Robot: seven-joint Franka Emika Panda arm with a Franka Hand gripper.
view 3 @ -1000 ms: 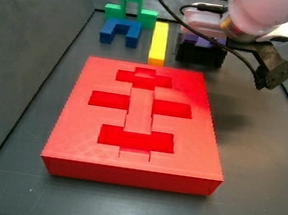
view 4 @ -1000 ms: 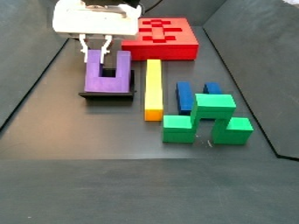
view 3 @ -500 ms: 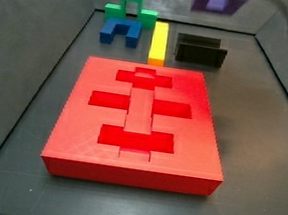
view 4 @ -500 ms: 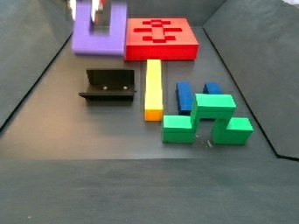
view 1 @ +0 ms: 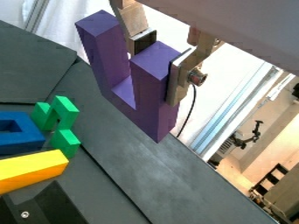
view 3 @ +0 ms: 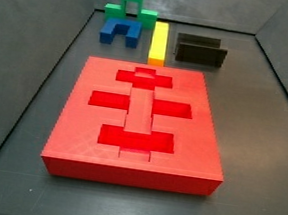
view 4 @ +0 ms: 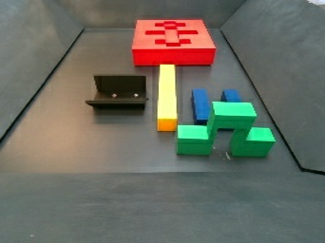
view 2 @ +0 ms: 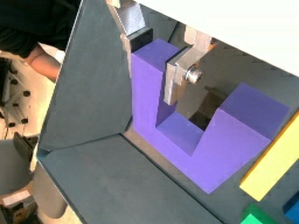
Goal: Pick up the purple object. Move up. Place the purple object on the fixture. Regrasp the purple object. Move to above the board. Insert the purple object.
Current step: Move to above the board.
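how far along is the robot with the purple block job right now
Regrasp looks done: the fixture stands empty, and the gripper, out of both side views, is shut on one prong of the purple object. Left: moving above the board, whose recesses are empty, and inserting.

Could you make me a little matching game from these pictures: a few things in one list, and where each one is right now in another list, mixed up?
Things:
1. purple object
2. fixture
3. board
4. yellow bar

Places or states:
a. lies on the floor between the fixture and the blue and green blocks
b. held between the fingers of the tool, seen only in both wrist views
c. stands on the floor with nothing in it
d. lies flat, its cross-shaped recesses unfilled

Pairs: 1-b, 2-c, 3-d, 4-a
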